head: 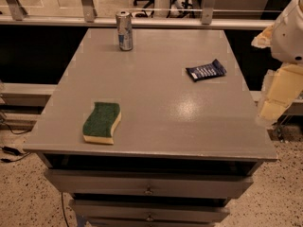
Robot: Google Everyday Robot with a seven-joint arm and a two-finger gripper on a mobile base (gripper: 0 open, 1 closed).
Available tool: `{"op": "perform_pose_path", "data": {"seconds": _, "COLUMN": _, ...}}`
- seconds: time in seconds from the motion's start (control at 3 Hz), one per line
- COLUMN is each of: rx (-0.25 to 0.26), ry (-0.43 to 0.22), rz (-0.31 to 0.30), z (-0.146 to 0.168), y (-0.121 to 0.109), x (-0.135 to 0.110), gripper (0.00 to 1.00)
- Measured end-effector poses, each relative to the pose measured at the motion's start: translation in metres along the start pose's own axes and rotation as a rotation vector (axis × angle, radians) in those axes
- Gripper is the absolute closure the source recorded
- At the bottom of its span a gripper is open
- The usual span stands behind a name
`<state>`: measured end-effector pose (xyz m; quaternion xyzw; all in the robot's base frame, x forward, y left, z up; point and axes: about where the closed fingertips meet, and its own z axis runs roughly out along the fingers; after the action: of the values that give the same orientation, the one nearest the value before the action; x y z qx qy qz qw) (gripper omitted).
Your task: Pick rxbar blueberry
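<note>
The rxbar blueberry (206, 71) is seen flat at 2 o'clock on the worktop (156, 103); a can (124, 30) is placed at 11 o'clock, a sponge (102, 122) at 8. The gripper (277, 98) is held beyond the edge at 3 o'clock, spread fully open.

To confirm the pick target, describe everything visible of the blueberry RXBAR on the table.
The rxbar blueberry is a small, flat, rectangular bar in a dark navy wrapper that looks like plastic film, with rows of pale lettering and crimped ends. It lies flat, lettering up and slightly angled, on the right rear part of the grey table, touching only the tabletop. The hand hangs beyond the table's right edge, apart from the bar.
</note>
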<state>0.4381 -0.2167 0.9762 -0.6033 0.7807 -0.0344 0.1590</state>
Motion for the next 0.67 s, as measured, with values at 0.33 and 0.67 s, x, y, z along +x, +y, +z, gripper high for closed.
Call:
{"op": "perform_pose_path", "data": {"seconds": 0.33, "rx": 0.000, "ry": 0.000, "rz": 0.000, "z": 0.000, "y": 0.000, "x": 0.000, "gripper": 0.00}}
{"op": "perform_pose_path", "data": {"seconds": 0.67, "rx": 0.012, "ry": -0.030, "rz": 0.010, "z": 0.009, "y": -0.011, "x": 0.004, "gripper": 0.00}}
